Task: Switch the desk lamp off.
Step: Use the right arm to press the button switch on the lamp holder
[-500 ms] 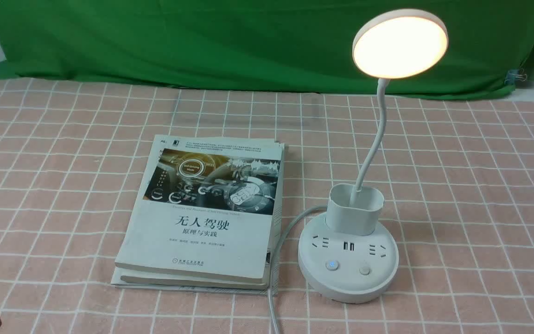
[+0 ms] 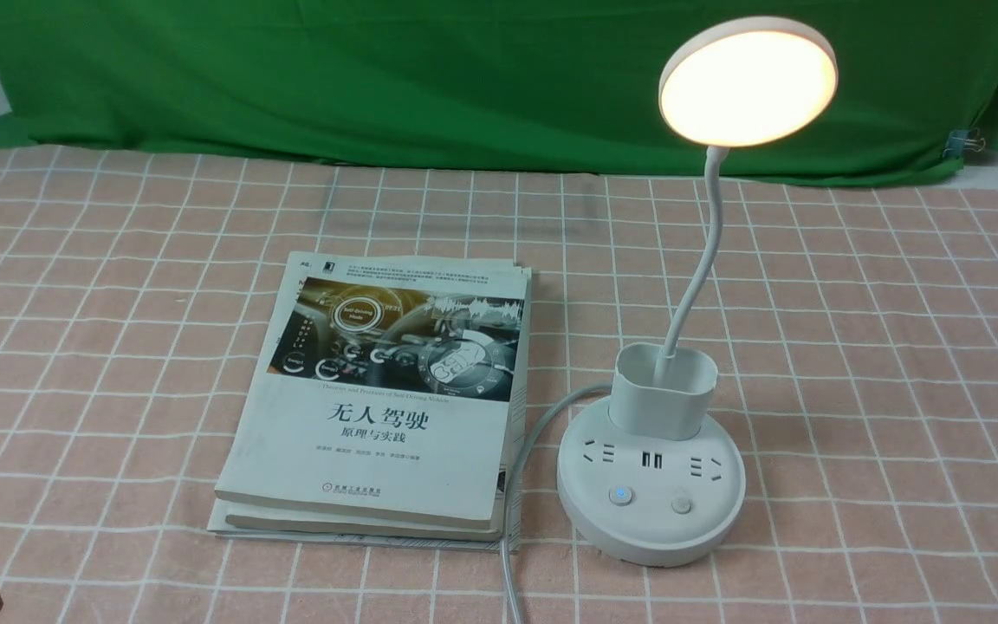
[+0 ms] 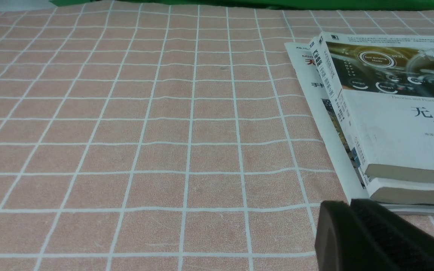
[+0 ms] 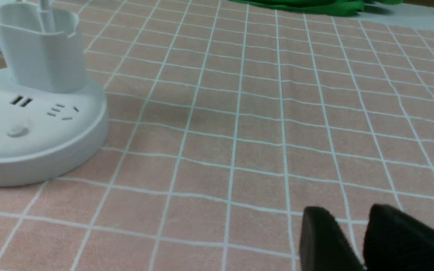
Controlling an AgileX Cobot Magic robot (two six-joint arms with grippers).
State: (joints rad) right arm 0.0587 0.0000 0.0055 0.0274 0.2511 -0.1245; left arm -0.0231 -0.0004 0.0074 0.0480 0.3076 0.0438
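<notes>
Glowing warm, the desk lamp [image 2: 664,394] stands right of centre on the pink checked tablecloth [image 2: 118,286], its disc head [image 2: 748,81] lit against the green backdrop [image 2: 378,78]. Its round base [image 2: 651,533] carries 2 buttons near the front rim. The left button [image 2: 619,495] shows a blue light and the right button [image 2: 682,504] is plain.

A white cord [image 2: 512,555] curves out on the base's left side and runs toward the near edge of the front view. It passes through the slim gap between the base and a stack of books [image 2: 378,433] lying just beside it. Right of the lamp and in front of it, bare cloth stretches wide.

The right gripper [image 4: 352,216] hangs low over that bare stretch, well apart from the base, its fingers a narrow gap apart with nothing between them. The left gripper [image 3: 350,206] sits near the stack's near left corner, fingers pressed together and holding nothing.
</notes>
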